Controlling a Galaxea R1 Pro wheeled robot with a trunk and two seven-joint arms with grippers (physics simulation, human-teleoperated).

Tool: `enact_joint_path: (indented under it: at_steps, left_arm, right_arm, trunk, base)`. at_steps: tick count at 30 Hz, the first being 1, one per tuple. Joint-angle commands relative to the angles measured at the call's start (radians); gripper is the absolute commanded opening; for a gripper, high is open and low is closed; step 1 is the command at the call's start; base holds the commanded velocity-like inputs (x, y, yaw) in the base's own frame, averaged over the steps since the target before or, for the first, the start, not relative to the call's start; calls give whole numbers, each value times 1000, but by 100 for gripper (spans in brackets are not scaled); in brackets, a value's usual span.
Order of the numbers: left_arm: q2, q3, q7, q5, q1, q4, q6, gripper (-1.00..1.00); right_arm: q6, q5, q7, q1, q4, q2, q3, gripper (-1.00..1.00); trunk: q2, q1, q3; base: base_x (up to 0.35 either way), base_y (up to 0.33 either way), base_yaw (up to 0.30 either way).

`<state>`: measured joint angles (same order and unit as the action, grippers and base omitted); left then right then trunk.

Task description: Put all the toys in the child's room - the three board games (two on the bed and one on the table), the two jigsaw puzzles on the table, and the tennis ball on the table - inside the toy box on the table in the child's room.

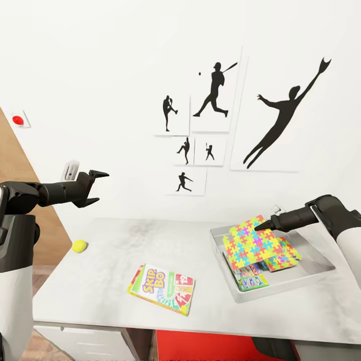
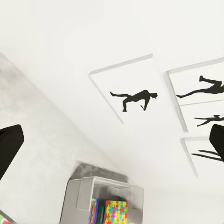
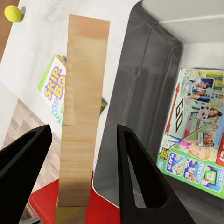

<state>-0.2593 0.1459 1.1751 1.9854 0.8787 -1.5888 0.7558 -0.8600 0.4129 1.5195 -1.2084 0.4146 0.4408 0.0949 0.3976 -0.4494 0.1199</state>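
1. A round red wall button (image 1: 17,120) sits on the white wall at far left.
2. The left gripper (image 1: 95,188) hangs above the table's left end, its black pointed fingers spread apart, nothing between them.
3. The tennis ball (image 1: 79,246), small, fuzzy and yellow-green, lies on the table (image 1: 120,245) near its left edge, well apart from the tray.
4. A flat printed board game (image 1: 161,289) reading "SKIP-BO" in purple letters lies on the pale grey mottled desktop near its front edge.
5. Black baseball-player silhouette pictures (image 1: 217,90) hang on the wall.
6. The toy box (image 1: 321,268), a shallow grey tray with sloping walls, holds a jigsaw puzzle (image 1: 283,255) and a pale green game box (image 3: 198,130) with "GO" legible in the right wrist view.
7. The right gripper (image 1: 258,225) pinches a second jigsaw puzzle (image 1: 250,243), tilted over the tray; its underside looks plain wood-brown.
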Motion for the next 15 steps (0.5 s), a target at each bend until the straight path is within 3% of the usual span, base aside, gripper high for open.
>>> enact_joint_path:
  at_steps: [1,15]
  left_arm:
    - [0,1,9,7,2,0,7,100]
    - [0,1,9,7,2,0,7,100]
  right_arm:
    - [-10,8,9,-1,2,1,1,-100]
    - [-9,8,10,-4,5,8,2,-100]
  trunk:
    - [2,-1,4]
    - [2,-1,27]
  base:
    - [0,0,0]
    - [0,0,0]
